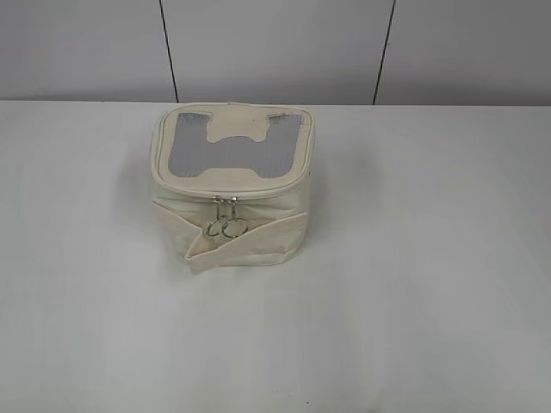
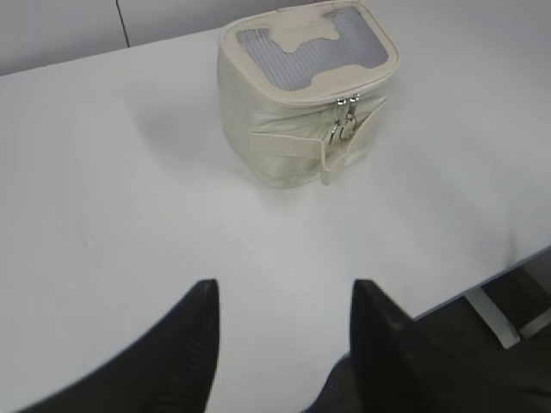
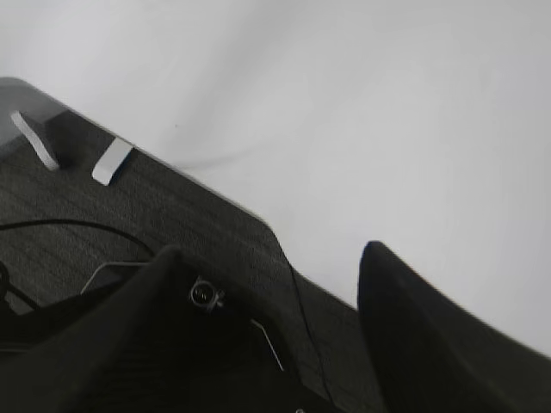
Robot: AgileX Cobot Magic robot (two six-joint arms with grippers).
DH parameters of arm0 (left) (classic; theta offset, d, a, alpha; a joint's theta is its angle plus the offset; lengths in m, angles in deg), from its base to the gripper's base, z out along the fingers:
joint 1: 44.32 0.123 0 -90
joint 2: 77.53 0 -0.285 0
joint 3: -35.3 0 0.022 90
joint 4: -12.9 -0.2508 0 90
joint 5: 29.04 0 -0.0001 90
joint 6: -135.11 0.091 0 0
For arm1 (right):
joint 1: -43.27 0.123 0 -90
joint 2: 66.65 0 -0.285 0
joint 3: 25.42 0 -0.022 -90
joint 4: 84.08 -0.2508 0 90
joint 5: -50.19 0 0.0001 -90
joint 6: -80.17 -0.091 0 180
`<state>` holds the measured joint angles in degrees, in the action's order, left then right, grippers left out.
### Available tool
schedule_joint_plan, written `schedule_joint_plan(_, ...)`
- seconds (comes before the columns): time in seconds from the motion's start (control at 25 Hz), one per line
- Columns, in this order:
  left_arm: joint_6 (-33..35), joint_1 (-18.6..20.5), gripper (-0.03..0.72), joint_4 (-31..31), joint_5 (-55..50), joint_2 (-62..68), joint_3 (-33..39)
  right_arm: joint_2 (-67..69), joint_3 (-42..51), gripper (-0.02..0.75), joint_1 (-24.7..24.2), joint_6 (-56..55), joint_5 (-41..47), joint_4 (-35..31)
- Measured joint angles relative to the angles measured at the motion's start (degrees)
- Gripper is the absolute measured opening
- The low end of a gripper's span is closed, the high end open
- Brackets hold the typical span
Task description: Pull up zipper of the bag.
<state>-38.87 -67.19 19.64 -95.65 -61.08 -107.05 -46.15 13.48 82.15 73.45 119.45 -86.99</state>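
The bag [image 1: 232, 185] is a small boxy cream-white fabric bag with a grey mesh top panel. It stands toward the back of the white table [image 1: 413, 284], left of the middle. The zipper [image 1: 226, 225] shows two silver ring pulls hanging together at the front of the top rim, above the wide cream strap. The bag also shows in the left wrist view [image 2: 301, 95], with the zipper pulls [image 2: 344, 120] facing right. My left gripper [image 2: 284, 288] is open and empty, well short of the bag. My right gripper [image 3: 267, 254] is open and empty over the table's edge. Neither arm shows in the exterior view.
The table's front edge [image 3: 232, 206] runs under the right gripper, with dark floor and cables below. A table leg [image 2: 491, 314] shows at the lower right of the left wrist view. A grey panelled wall [image 1: 275, 47] stands behind the table.
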Motion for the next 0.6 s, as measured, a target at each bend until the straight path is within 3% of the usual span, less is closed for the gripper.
schedule_joint_plan(0.2, -1.09, 0.0, 0.465, -0.34, -1.8, -8.99, 5.71, -8.3, 0.86, 0.58, 0.0, 0.0, 0.16, 2.91)
schedule_joint_plan(0.48, -1.08, 0.0, 0.475, -0.76, 3.8, -9.12, 7.87, -13.13, 6.33, 0.582, 0.0, 0.26, -0.33, 5.35)
schedule_joint_plan(0.6, -1.1, 0.0, 0.469, -0.76, 5.62, -9.12, 8.68, -13.13, 8.25, 0.583, 0.0, 0.66, -5.05, 5.04)
